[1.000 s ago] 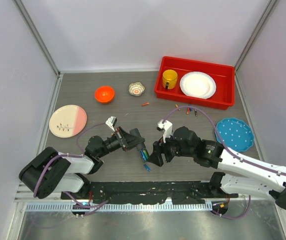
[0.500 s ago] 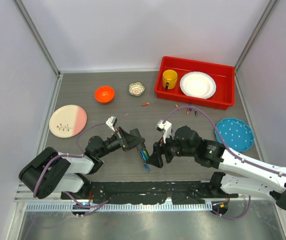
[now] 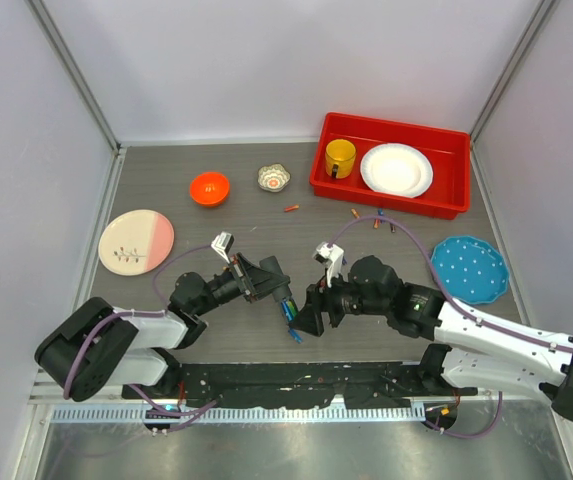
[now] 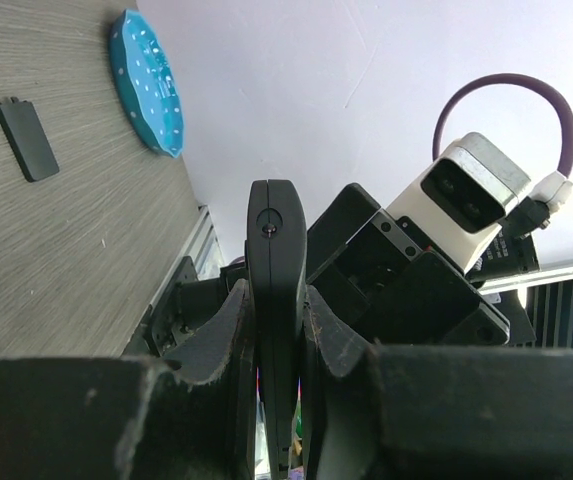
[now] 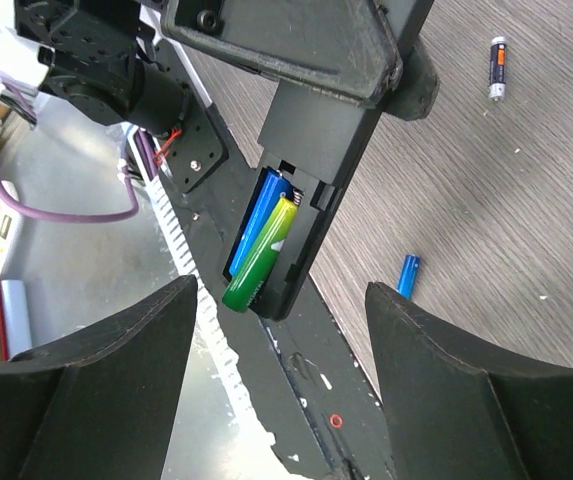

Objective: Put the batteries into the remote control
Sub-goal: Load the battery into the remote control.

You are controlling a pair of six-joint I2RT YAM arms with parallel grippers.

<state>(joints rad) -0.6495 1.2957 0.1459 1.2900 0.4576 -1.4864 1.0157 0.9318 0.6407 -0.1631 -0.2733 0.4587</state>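
1. Clamping the remote control [image 4: 271, 230] by its front and back faces, the left gripper [image 4: 273, 330] holds it off the table [image 3: 166, 190], near the middle of the near edge.
2. The right gripper [image 3: 304, 318] sits just beside the remote with its jaws wide apart, gripping nothing. The remote's open battery recess faces it.
3. In the right wrist view, a blue battery [image 5: 261, 215] lies in the recess. A green battery [image 5: 261, 262] sits beside it, askew, its rounded end reaching past the blue one.
4. A loose blue battery [image 5: 408, 276] lies on the table below the remote, and a white-and-orange battery [image 5: 498, 67] lies farther off.
5. A flat black cover [image 4: 26, 140] lies on the table near the teal dotted plate [image 4: 151, 85], by the right edge.
6. An orange-red battery [image 3: 291, 208] lies toward the far edge, and further small batteries [image 3: 378, 222] lie in front of the red bin [image 3: 318, 178].
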